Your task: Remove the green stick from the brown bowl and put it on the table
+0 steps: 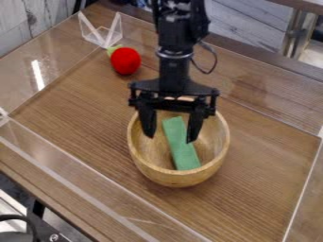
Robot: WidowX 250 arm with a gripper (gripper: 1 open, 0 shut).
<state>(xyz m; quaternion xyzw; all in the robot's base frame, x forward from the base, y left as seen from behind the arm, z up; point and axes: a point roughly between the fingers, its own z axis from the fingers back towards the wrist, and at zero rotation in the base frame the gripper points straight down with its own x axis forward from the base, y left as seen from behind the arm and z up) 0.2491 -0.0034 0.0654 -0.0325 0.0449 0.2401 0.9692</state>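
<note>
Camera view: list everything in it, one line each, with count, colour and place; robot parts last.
table: one, brown wood grain, fills the view, clear plastic walls along its edges
bowl: one, light tan wood, centre front of the table
stick: one, bright green, lying flat inside the bowl
ball: one, red, on the table behind and left of the bowl
clear plastic piece: one, transparent, at the back edge behind the ball
gripper: one, black, jaws open, pointing down into the bowl with a finger on each side of the stick's far end
arm: one, black, rising from the gripper toward the top of the view
</note>
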